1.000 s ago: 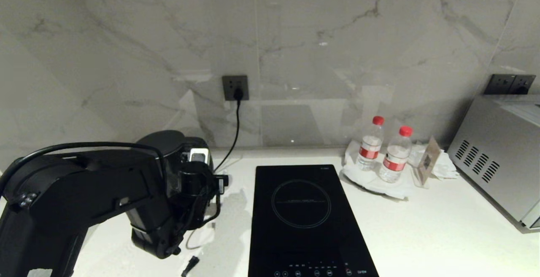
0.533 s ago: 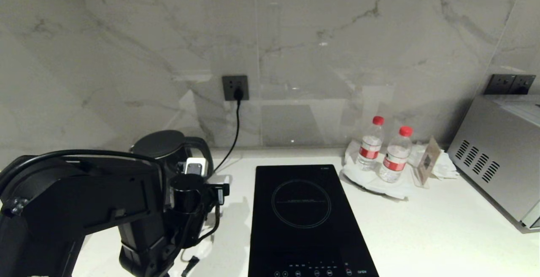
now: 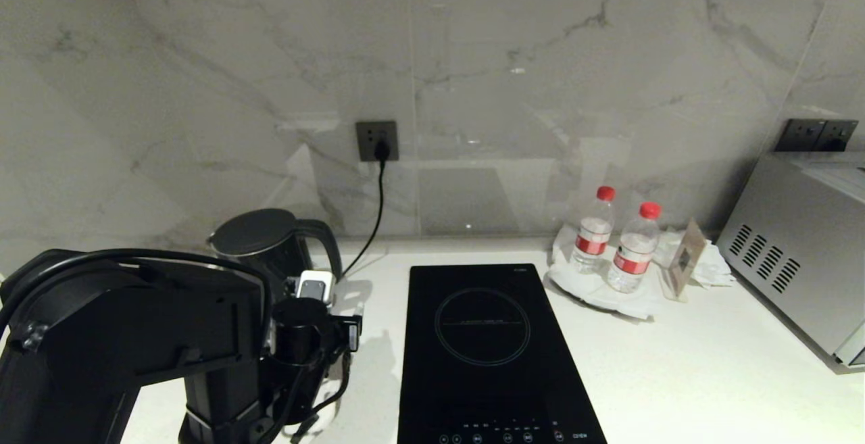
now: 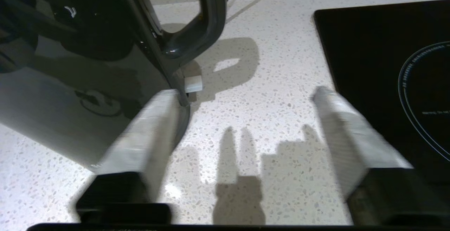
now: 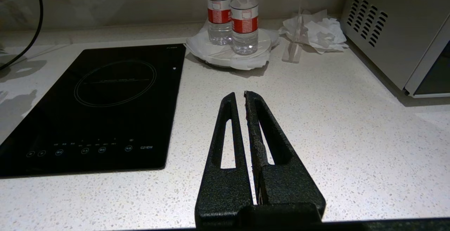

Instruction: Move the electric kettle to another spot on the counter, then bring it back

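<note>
Electric kettle (image 3: 267,244) upright on counter (image 3: 676,363), left of hob (image 3: 483,349). Left gripper (image 4: 242,118) fingers apart, empty, beside kettle handle: likely released. Right gripper (image 5: 242,99) fingers together, parked right of hob.

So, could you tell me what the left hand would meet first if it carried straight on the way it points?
Probably bare counter between the electric kettle and the hob; the left hand is open, depth unclear.

Small kitchen, likely a hotel or apartment kitchenette.
White speckled counter (image 3: 676,376) against a marble wall (image 3: 473,59), built-in induction hob (image 3: 490,356), electric kettle (image 3: 263,244), microwave (image 3: 804,248), two water bottles (image 3: 618,241).
</note>
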